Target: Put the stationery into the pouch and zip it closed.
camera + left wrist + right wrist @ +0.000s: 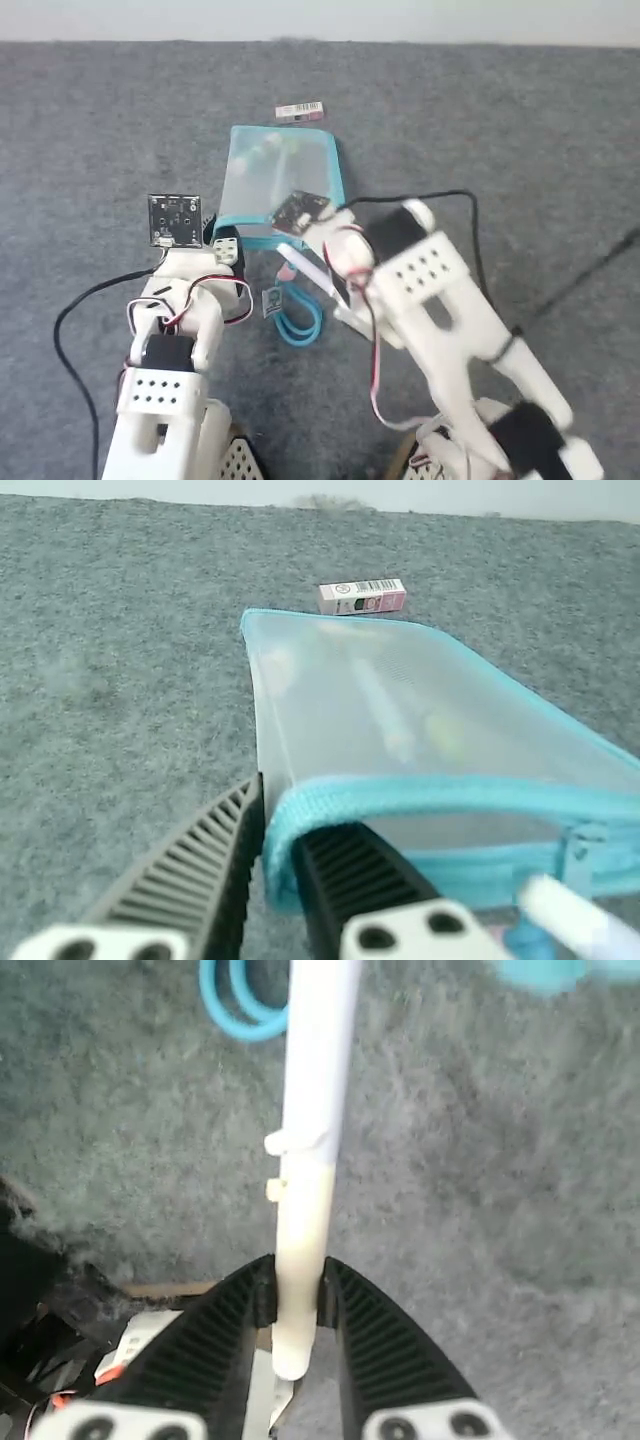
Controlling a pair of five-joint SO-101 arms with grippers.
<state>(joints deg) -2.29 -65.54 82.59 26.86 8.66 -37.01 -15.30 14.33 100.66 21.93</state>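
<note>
The left gripper [275, 820] pinches the open pouch [400, 720] by its rim. The right gripper [297, 1290] clamps a pen [310, 1110], not yet inside. A small box [362, 596] waits beyond the pouch.

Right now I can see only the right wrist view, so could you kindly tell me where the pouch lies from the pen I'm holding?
Observer: In the high view the pouch lies just beyond the pen, and the pen's far end is close to the pouch's near, zippered edge.
Operator: Thank you. Is anything steadying that edge?
Observer: Yes, the left hand is shut on the pouch's blue edge at one corner.
Operator: Is any stationery outside the pouch?
Observer: A small pink box lies on the carpet beyond the pouch's far end.
</note>
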